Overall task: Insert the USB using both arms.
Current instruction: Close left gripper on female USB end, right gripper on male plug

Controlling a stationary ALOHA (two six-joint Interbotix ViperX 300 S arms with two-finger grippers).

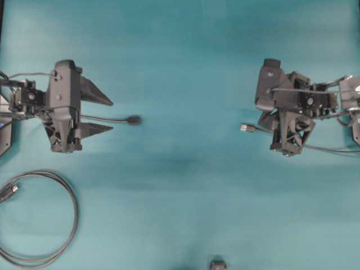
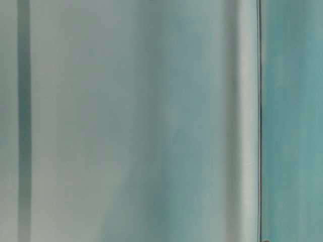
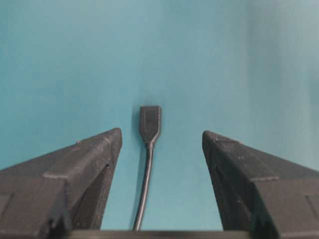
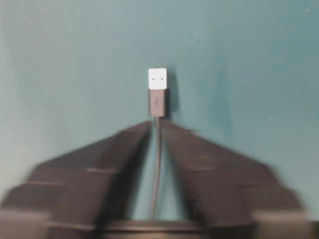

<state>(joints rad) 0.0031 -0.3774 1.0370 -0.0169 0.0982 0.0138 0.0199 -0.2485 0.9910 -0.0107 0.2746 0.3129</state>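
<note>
Left gripper (image 3: pixel 162 142) standing wide, straddling socket end (image 3: pixel 150 123) untouched. Right gripper (image 4: pixel 158 130) fingers narrowly apart, cable between; USB (image 4: pixel 158 92) lying ahead right of mat's middle, aimed at socket.

There are two robot arms, the left arm (image 1: pixel 62 107) and the right arm (image 1: pixel 292 109). Just ahead of their fingers lie one USB (image 1: pixel 246 127) and one black socket end (image 1: pixel 134 120). One coiled cable (image 1: pixel 42 219) lies beside the left arm.

Both arms are showing matte black jointed bodies: the left tool (image 1: pixel 97 113) is wearing long pointed triangular fingers (image 3: pixel 89 164), the right tool (image 1: pixel 264 121) a lattice frame, thin dark cables trailing behind.
</note>
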